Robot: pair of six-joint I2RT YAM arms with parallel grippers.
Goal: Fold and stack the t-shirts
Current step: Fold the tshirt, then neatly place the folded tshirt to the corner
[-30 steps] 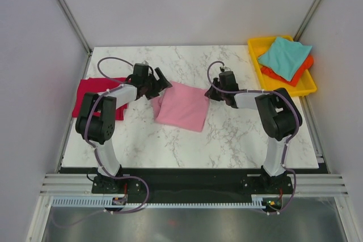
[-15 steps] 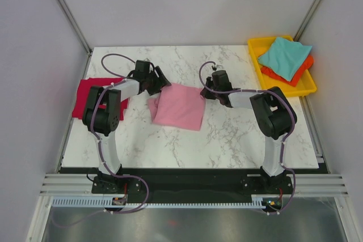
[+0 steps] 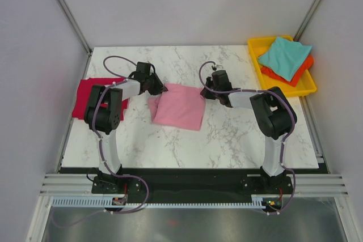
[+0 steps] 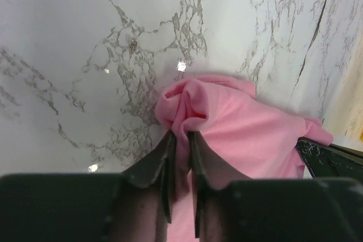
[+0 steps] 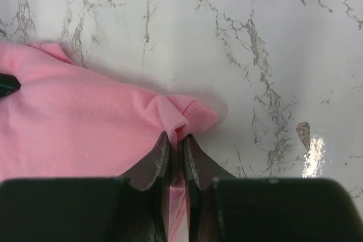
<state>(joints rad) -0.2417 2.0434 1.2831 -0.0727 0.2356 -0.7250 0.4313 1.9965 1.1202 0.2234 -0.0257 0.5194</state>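
Note:
The folded light pink t-shirt (image 3: 178, 107) lies mid-table. My left gripper (image 3: 161, 88) is shut on a bunched fold at its far left corner; in the left wrist view the gripper (image 4: 180, 134) pinches pink cloth (image 4: 244, 134) between its fingers. My right gripper (image 3: 205, 93) is shut on the shirt's far right corner, where a hemmed fold (image 5: 187, 114) sits squeezed in the gripper (image 5: 176, 136). A crimson red t-shirt (image 3: 91, 94) lies flat at the table's left edge. Teal (image 3: 283, 56) and orange (image 3: 295, 75) t-shirts lie in the tray.
The yellow plastic tray (image 3: 256, 66) stands at the far right corner of the marble table (image 3: 238, 140). Grey walls enclose the table on three sides. The arms' bases sit on the black rail at the near edge.
My left gripper has moved down onto the pink shirt's corner and shut on it. The right gripper, shut on the other corner throughout, shifted left. The shirt slid slightly left.

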